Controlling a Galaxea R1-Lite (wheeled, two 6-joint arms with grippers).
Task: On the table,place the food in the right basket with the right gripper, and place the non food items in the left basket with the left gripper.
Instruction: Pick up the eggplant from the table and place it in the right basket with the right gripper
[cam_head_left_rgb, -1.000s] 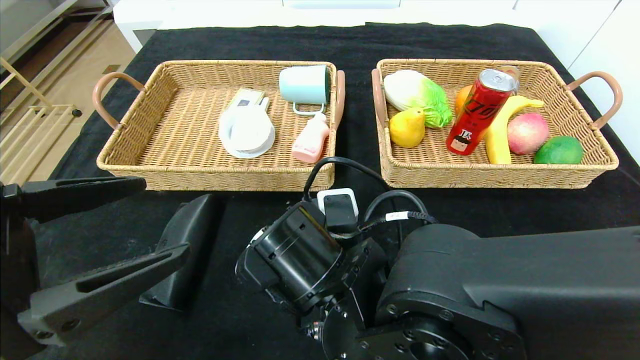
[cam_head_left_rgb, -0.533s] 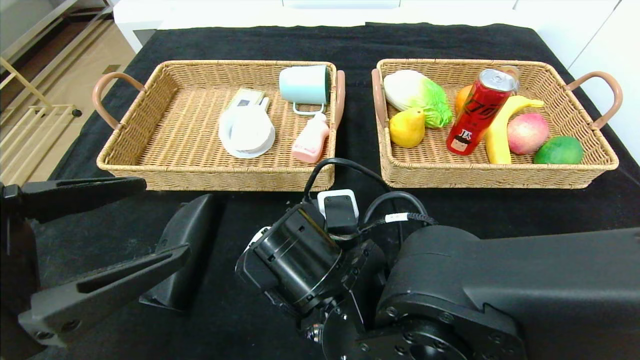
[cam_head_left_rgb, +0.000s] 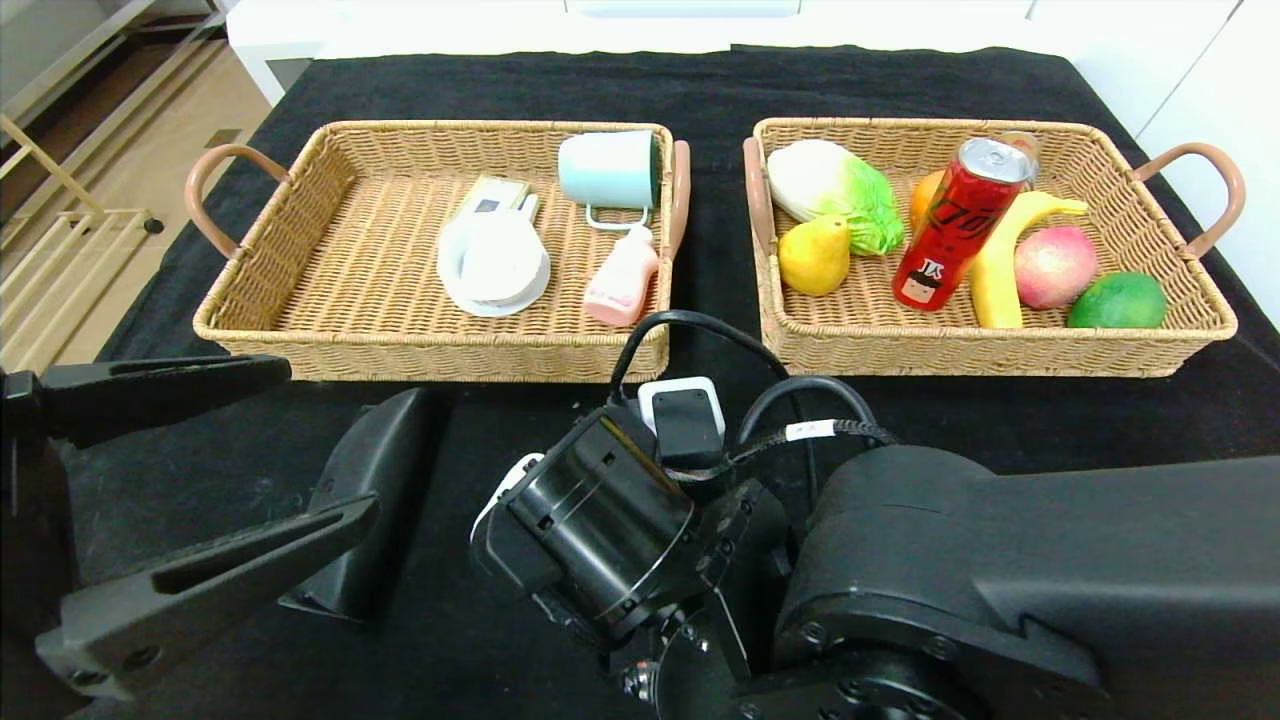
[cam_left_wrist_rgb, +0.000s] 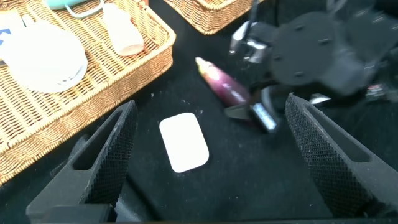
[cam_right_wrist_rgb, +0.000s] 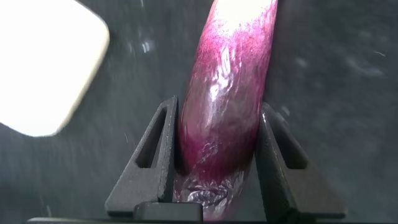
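Right gripper (cam_right_wrist_rgb: 217, 162) clamped on the purple eggplant (cam_right_wrist_rgb: 230, 93), low over the table (cam_head_left_rgb: 480, 650) in front of the baskets; white bar (cam_left_wrist_rgb: 184, 141) lies just beside it. Left gripper (cam_left_wrist_rgb: 211, 162) hovers wide apart near the black case (cam_head_left_rgb: 375, 480). Can (cam_head_left_rgb: 955, 225), banana (cam_head_left_rgb: 1000, 260), peach (cam_head_left_rgb: 1055, 265) sit in right basket (cam_head_left_rgb: 1000, 350)

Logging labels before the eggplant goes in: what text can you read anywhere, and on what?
"JS": on the white patch low on the red drink can in the right basket.
Large black marks higher on the can: not readable for certain.
Small card in the left basket: print too small to read.
White tag on the right arm's cable: no readable text.
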